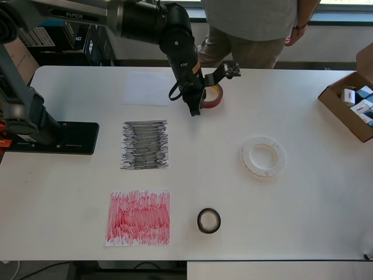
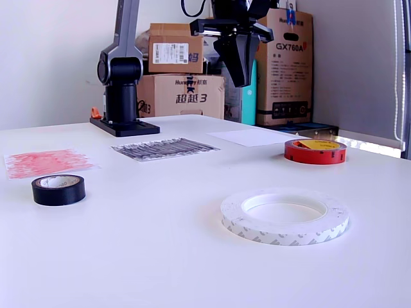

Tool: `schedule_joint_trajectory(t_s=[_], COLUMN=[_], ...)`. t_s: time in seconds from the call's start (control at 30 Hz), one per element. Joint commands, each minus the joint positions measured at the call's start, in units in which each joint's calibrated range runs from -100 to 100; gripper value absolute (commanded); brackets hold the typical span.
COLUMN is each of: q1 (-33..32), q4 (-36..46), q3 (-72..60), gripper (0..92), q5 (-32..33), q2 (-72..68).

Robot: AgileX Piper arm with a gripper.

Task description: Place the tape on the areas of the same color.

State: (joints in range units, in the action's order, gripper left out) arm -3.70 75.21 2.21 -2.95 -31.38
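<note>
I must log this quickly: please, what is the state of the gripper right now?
Gripper: raised above the red tape, holding nothing; the jaws are shut.

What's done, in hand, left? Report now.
Done: nothing; the red sheet, black sheet and white sheet carry no rolls. In hand: gripper hangs empty above the red tape. Left: red tape, black tape, white tape.
</note>
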Motion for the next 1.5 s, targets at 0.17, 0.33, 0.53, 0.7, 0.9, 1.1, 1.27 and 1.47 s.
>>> schedule_joint_trajectory(t_s=[0.17,0.33,0.53,0.7,0.9,1.1,1.27,1.47], q1=[-0.65,-2.47,-4.75,-5.78,-5.78,-5.78,-6.10,-6.65], q4=[0.27,-0.75,-1.35,-2.11,-2.11,-2.11,-2.11,-3.64], q3=[-6.89,-11.71,-13.07,-12.16,-12.16,-12.25,-12.25,-12.25], gripper=[0.2,5.4,17.5,22.1,42.4,54.4,54.4,54.3], q5=[1.16,6.48,7.14,7.22,7.05,6.40,6.48,6.81], q2=[-5.57,-10.72,-13.52,-15.30,-17.08,-18.67,-19.51,-20.44])
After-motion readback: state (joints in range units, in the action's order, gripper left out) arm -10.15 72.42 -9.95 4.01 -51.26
